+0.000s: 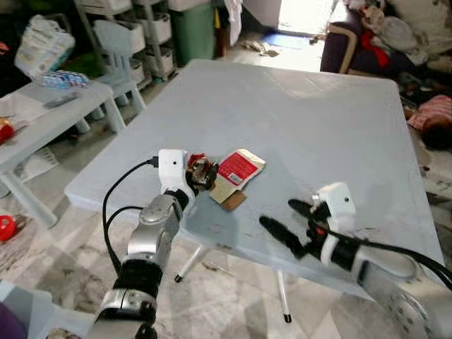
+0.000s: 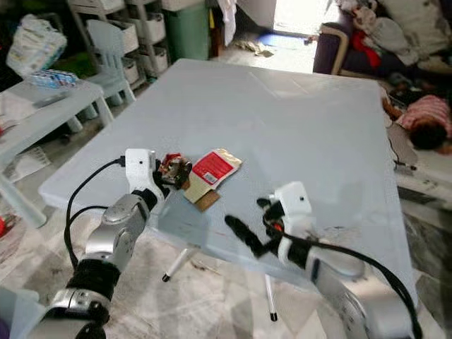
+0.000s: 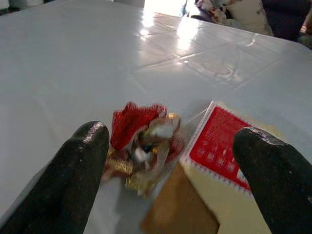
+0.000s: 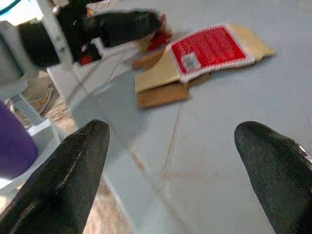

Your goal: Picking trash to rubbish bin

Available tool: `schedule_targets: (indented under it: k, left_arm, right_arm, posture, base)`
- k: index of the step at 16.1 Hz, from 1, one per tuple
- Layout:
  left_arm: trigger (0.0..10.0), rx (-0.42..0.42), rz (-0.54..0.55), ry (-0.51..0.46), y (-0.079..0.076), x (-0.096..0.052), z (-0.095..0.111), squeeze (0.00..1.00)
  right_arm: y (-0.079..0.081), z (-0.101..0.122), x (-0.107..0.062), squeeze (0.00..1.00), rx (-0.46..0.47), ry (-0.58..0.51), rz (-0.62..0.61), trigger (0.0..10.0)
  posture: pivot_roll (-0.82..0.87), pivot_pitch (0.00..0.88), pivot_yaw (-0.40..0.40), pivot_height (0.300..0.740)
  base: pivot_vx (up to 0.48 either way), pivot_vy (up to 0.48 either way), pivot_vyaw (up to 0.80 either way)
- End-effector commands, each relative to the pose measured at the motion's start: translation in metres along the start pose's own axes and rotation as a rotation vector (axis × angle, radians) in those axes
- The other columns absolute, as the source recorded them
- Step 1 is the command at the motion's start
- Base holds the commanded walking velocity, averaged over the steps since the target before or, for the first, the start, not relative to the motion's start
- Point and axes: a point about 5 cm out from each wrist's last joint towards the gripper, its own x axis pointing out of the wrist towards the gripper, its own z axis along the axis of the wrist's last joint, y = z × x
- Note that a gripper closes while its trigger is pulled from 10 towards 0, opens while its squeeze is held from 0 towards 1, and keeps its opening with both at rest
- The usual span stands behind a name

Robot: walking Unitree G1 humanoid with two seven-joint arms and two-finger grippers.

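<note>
on white table (image 1: 304, 113), crumpled red wrapper (image 3: 141, 144) lies between the spread fingers of left end effector (image 3: 170, 161)

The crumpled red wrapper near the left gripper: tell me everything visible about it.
The crumpled red wrapper is a balled-up wad of shiny red, gold and silver foil. It lies on the white table near the front edge, beside a flat red-and-tan packet. The left gripper is open, its fingers on either side, not yet touching.

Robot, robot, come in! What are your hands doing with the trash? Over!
Left gripper open, at the crumpled red wrapper. Right gripper open, empty, over the table edge. Red-and-tan packet lies flat beside the wrapper. Nothing blocking.
</note>
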Motion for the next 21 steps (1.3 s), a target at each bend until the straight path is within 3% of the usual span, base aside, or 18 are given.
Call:
schedule_targets:
  k: [1, 6, 9, 10, 15, 21]
  left_arm:
    - [10.0, 0.028, -0.004, -0.004, 0.002, 0.003, 0.003, 0.00]
    - [10.0, 0.072, 0.040, -0.016, 0.015, 0.015, 0.012, 0.00]
    - [10.0, 0.081, 0.025, 0.011, 0.014, 0.017, 0.006, 0.00]
    - [0.0, 0.067, -0.014, -0.003, 0.009, 0.018, 0.003, 0.00]
    - [0.0, 0.094, -0.074, 0.011, -0.006, 0.017, -0.013, 0.00]
    - [0.0, 0.113, -0.023, 0.002, 0.004, 0.016, -0.010, 0.00]
  right_arm:
    - [0.006, 0.004, -0.006, 0.00, 0.002, -0.006, 0.031, 10.0]
    - [0.023, 0.004, -0.018, 0.00, 0.068, 0.003, 0.108, 10.0]
    - [0.024, 0.004, -0.024, 0.00, 0.090, 0.016, 0.120, 10.0]
    - [0.024, 0.004, -0.026, 0.00, 0.095, 0.022, 0.121, 10.0]
    - [0.022, 0.006, -0.027, 0.00, 0.099, 0.031, 0.122, 10.0]
    - [0.020, 0.009, -0.023, 0.00, 0.107, 0.014, 0.114, 10.0]
  posture:
    - [-0.19, 0.113, 0.023, 0.740]
    - [-0.23, 0.134, 0.037, 0.740]
    - [-0.25, 0.138, 0.033, 0.740]
    - [-0.25, 0.137, 0.030, 0.740]
    - [-0.26, 0.126, 0.026, 0.740]
    - [-0.24, 0.111, 0.026, 0.740]
  base:
    - [0.000, 0.000, 0.00]
    - [0.000, 0.000, 0.00]
    - [0.000, 0.000, 0.00]
    - [0.000, 0.000, 0.00]
    - [0.000, 0.000, 0.00]
    - [0.000, 0.000, 0.00]
